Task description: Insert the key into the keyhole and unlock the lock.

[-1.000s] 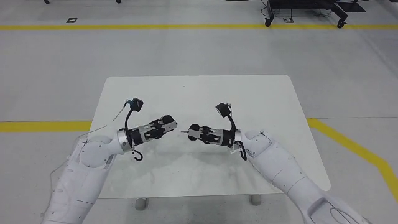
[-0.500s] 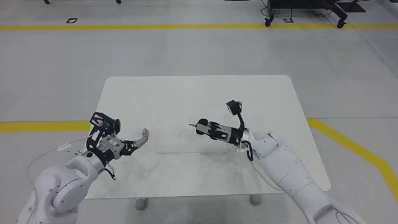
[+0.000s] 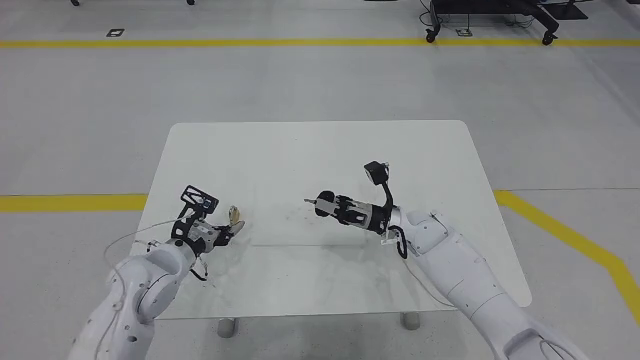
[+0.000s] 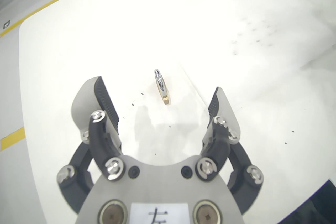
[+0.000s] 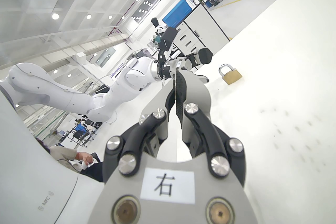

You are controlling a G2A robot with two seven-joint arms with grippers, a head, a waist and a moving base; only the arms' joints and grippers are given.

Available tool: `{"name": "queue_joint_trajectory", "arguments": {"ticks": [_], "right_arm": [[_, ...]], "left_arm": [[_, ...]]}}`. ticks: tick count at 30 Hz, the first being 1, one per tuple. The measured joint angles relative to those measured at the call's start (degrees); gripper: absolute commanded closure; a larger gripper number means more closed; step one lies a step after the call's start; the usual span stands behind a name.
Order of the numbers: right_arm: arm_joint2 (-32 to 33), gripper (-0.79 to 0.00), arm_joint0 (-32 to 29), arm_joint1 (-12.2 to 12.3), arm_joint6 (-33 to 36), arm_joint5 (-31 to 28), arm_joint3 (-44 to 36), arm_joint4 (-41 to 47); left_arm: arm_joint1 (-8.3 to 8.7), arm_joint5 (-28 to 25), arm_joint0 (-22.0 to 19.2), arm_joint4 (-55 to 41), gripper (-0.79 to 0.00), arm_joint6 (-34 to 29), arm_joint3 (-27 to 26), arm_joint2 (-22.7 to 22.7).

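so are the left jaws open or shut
Open: the left gripper shows jaws wide apart, padlock free on the table beyond them.

Lock point(image 4: 162, 88): brass-gold body, silver shackle. Table point(image 3: 400, 160): white, dark specks. Floor stripe point(image 3: 300, 42): yellow.

The right end effector point(image 5: 175, 80) is pinched closed, a padlock point(image 5: 230, 74) on the table point(image 5: 288, 51) beyond.

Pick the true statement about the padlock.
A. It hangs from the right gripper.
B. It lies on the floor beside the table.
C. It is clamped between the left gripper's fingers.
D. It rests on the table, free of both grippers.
D: the padlock sits on the white table, just ahead of the left gripper, which is open and not touching it.
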Motion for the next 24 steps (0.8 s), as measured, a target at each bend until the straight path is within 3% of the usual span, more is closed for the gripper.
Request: {"name": "queue_joint_trajectory", "arguments": {"ticks": [7, 10, 12, 14, 24], "right_arm": [[0.0, 0.0, 0.0, 0.0, 0.0, 0.0, 0.0, 0.0], [0.0, 0.0, 0.0, 0.0, 0.0, 0.0, 0.0, 0.0], [0.0, 0.0, 0.0, 0.0, 0.0, 0.0, 0.0, 0.0], [0.0, 0.0, 0.0, 0.0, 0.0, 0.0, 0.0, 0.0], [0.0, 0.0, 0.0, 0.0, 0.0, 0.0, 0.0, 0.0]], "left_arm": [[-0.42, 1.5, -2.8, 0.5, -0.523, 0.7, 4.0, 2.1], [-0.59, 1.3, -4.0, -0.3, -0.443, 1.0, 5.8, 2.8], [-0.72, 1.0, -5.1, -0.3, -0.308, 1.2, 7.6, 3.5], [-0.82, 0.9, -6.1, 0.1, 0.0, 1.3, 9.1, 4.2], [-0.94, -0.4, -7.6, -0.3, 0.0, 2.8, 11.5, 4.6]]}}
